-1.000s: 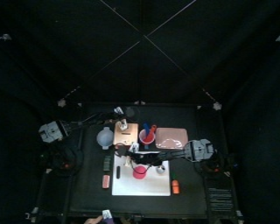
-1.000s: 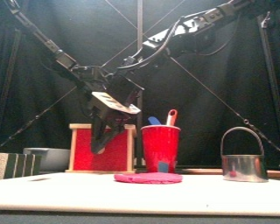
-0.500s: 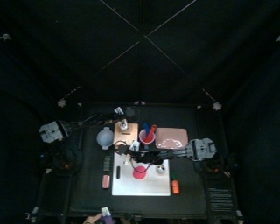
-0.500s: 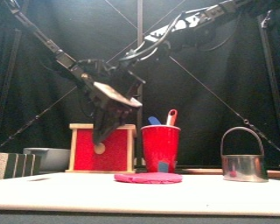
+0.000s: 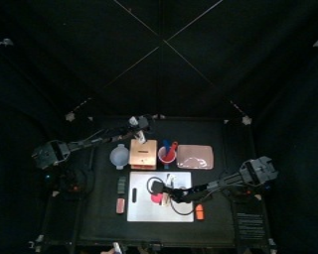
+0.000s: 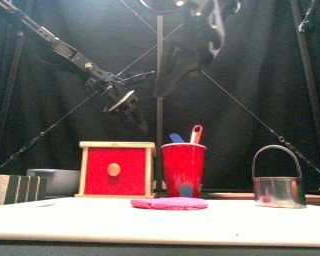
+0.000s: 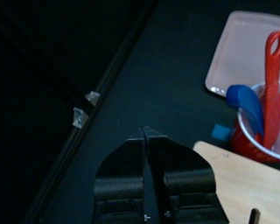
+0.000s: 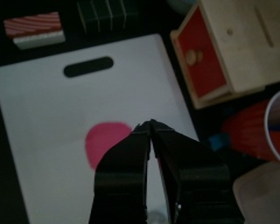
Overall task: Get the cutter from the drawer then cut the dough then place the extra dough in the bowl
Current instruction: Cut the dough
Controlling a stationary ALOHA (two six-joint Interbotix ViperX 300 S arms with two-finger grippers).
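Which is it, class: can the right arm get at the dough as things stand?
Probably yes. The right gripper hangs above the dough, which lies bare on the white board; its jaws are shut and would need opening.

Left tool [image 7: 143,131] and right tool [image 8: 149,126] hover high, jaws closed.

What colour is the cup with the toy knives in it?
The cup is red, clearest in the front view.

- dough [image 6: 170,203]: pink
- cutting board [image 8: 38,105]: white
- box [image 6: 116,169]: pale wood, red drawer front
- cup [image 6: 183,168]: red
- blue knife [image 6: 176,138], red knife [image 6: 196,133]
- cutter [image 6: 279,190]: silver
- tray [image 5: 195,155]: pink
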